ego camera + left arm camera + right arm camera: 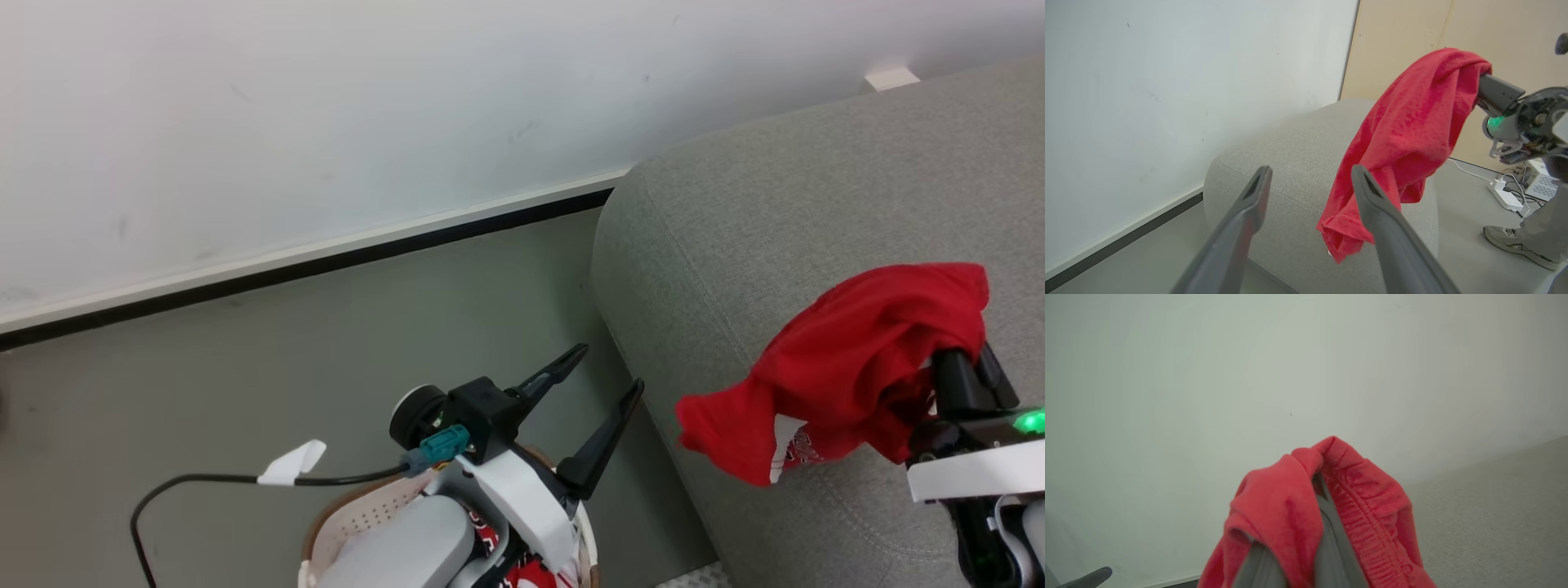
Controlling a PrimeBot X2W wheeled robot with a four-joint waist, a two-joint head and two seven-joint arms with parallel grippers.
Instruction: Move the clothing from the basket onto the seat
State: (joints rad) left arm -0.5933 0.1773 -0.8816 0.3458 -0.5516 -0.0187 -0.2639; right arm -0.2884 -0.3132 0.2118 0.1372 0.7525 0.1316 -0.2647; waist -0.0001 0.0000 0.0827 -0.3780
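Red garment (857,351) pinched in raised right jaws over sofa (816,180); left jaws spread.

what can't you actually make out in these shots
Basket contents: head view, covered by the left arm, cut by the bottom edge.
Red garment print: head view, mostly folded under.
Person: left wrist view, one shoe and leg, cut by the right edge.
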